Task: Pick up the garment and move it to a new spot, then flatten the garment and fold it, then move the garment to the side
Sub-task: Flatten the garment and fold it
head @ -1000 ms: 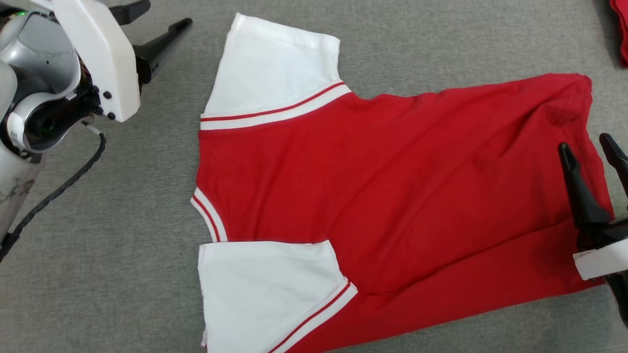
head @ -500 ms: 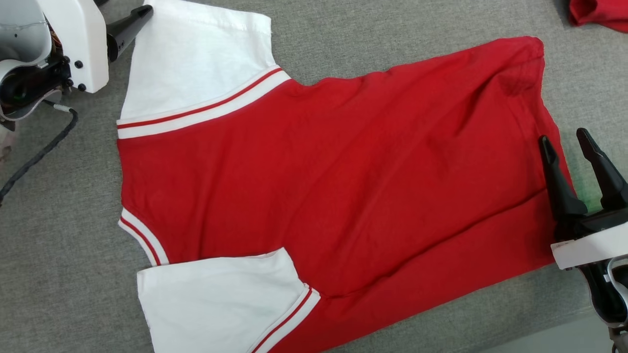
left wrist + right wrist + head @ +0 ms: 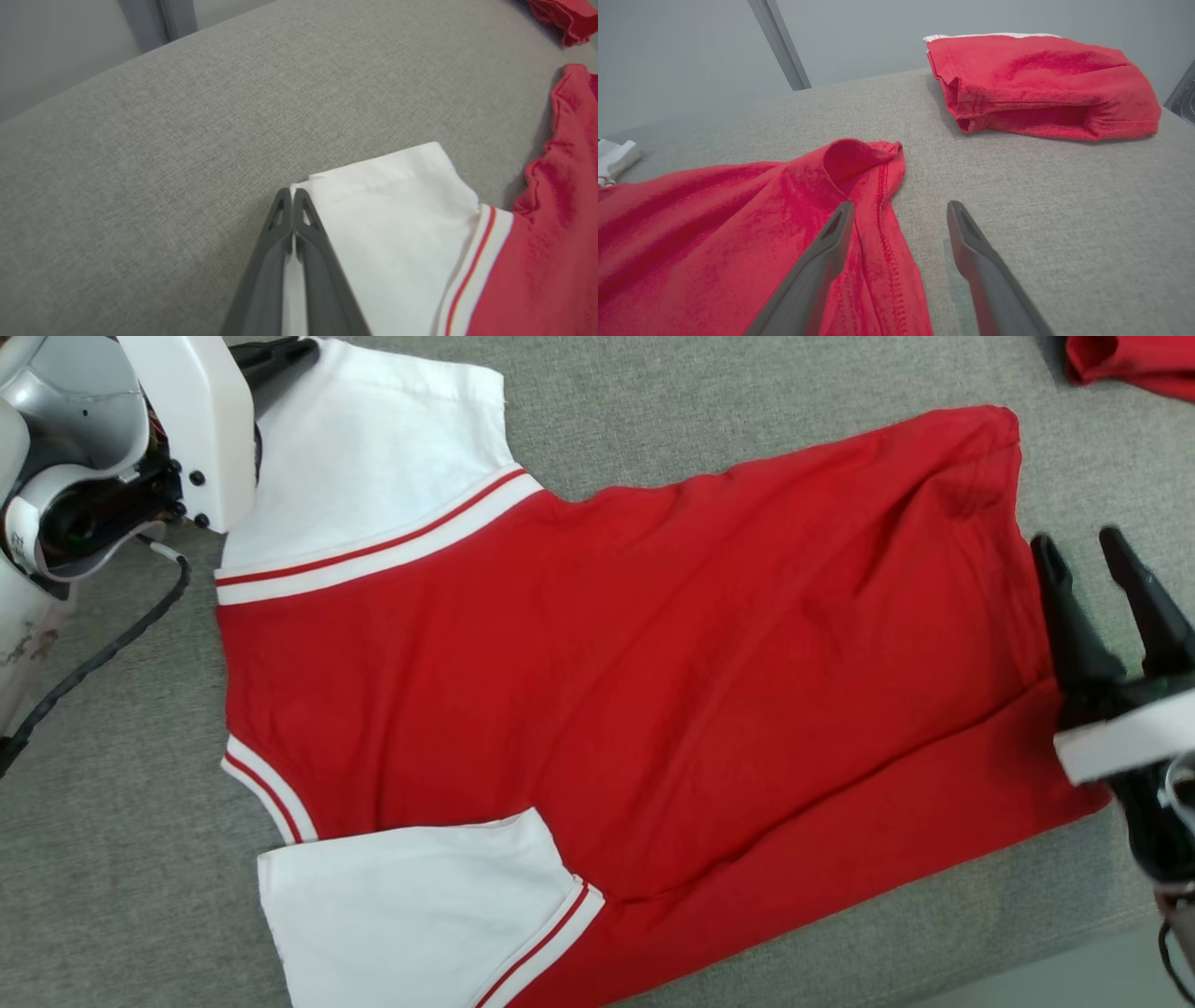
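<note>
Left gripper (image 3: pixel 293 193) has clamped a sleeve corner of the garment (image 3: pixel 653 663); right gripper (image 3: pixel 902 207) gapes astride its hem.

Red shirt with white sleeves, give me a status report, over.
Left tool shut on white sleeve corner. Right tool open over the hem, no grip. Shirt spread flat on grey fabric surface, one side folded in. Folded red garment lies apart, nothing blocking.

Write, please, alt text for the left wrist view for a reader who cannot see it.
The dark-fingered left gripper, shut, pinches the corner of the white sleeve of a red fabric T-shirt lying on a grey woven surface. Another red garment shows at the top right.
</note>
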{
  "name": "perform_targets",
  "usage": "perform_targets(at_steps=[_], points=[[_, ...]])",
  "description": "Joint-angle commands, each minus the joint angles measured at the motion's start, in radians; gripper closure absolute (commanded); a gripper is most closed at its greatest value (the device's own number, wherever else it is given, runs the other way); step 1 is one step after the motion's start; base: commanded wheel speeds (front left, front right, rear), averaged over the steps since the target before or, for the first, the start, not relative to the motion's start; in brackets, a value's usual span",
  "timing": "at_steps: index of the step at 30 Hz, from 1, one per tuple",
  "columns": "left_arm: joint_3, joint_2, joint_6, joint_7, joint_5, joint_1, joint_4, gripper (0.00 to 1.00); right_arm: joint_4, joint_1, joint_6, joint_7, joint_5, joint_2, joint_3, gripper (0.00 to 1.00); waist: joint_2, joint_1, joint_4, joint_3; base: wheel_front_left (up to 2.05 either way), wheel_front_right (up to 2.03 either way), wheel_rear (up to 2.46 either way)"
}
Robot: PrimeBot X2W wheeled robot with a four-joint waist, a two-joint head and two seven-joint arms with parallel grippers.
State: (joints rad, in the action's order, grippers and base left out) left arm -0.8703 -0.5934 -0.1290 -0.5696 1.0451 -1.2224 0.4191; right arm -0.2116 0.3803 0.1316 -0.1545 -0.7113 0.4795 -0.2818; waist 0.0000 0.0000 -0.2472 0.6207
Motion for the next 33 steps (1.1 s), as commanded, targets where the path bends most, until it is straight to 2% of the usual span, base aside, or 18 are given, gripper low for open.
perform_targets(at_steps=[1,6,8,14,19,20,21,22,23,24,29,33], points=[[-0.012,-0.021,-0.001,0.030,0.014,0.003,-0.029,1.00,-0.001,0.049,-0.002,0.040,-0.050,0.006,-0.002,0.00,0.0000,0.0000,0.009,-0.016,0.00,0.00,0.00],[-0.061,-0.048,-0.001,0.111,0.053,0.001,-0.100,1.00,-0.105,0.189,-0.002,0.227,-0.140,0.018,0.001,0.00,0.0000,0.0000,0.036,-0.053,0.00,0.00,0.00],[-0.083,-0.058,-0.002,0.135,0.067,-0.007,-0.122,1.00,-0.180,0.257,-0.002,0.315,-0.093,0.026,-0.010,0.00,0.0000,0.0000,0.049,-0.067,0.00,0.00,0.00],[-0.143,-0.090,-0.002,0.187,0.106,-0.026,-0.176,1.00,-0.383,0.423,-0.001,0.542,0.002,-0.036,-0.022,0.00,0.0000,0.0000,0.085,-0.104,0.00,0.00,0.00],[-0.180,-0.114,-0.002,0.219,0.130,-0.049,-0.204,1.00,-0.458,0.496,-0.001,0.640,0.072,-0.069,-0.033,0.00,0.0000,0.0000,0.101,-0.116,0.00,0.00,0.00],[-0.189,-0.117,-0.002,0.223,0.136,-0.053,-0.206,1.00,-0.468,0.505,-0.001,0.644,0.080,-0.074,-0.030,0.13,0.0000,0.0000,0.103,-0.116,0.00,0.00,0.00],[-0.195,-0.120,-0.002,0.230,0.139,-0.057,-0.209,1.00,-0.477,0.510,-0.001,0.651,0.083,-0.081,-0.029,0.53,0.0000,0.0000,0.105,-0.116,0.00,0.00,0.00],[-0.195,-0.120,-0.002,0.230,0.139,-0.057,-0.209,1.00,-0.477,0.510,-0.001,0.651,0.083,-0.081,-0.029,0.53,0.0000,0.0000,0.105,-0.116,0.00,0.00,0.00],[-0.201,-0.123,-0.002,0.234,0.145,-0.062,-0.210,1.00,-0.483,0.513,-0.001,0.656,0.088,-0.084,-0.027,0.72,0.0000,0.0000,0.107,-0.116,0.00,0.00,0.00],[-0.206,-0.125,-0.002,0.238,0.148,-0.066,-0.210,1.00,-0.489,0.518,-0.001,0.656,0.093,-0.086,-0.025,1.00,0.0000,0.0000,0.109,-0.116,0.00,0.00,0.00],[-0.233,-0.137,-0.002,0.256,0.166,-0.088,-0.201,1.00,-0.511,0.536,-0.001,0.674,0.120,-0.087,-0.016,1.00,0.0000,0.0000,0.112,-0.113,0.00,0.00,0.00],[-0.253,-0.147,-0.002,0.292,0.157,-0.106,-0.196,1.00,-0.475,0.550,-0.001,0.623,0.129,-0.074,-0.017,1.00,0.0000,0.0000,0.110,-0.114,0.00,0.00,0.00]])
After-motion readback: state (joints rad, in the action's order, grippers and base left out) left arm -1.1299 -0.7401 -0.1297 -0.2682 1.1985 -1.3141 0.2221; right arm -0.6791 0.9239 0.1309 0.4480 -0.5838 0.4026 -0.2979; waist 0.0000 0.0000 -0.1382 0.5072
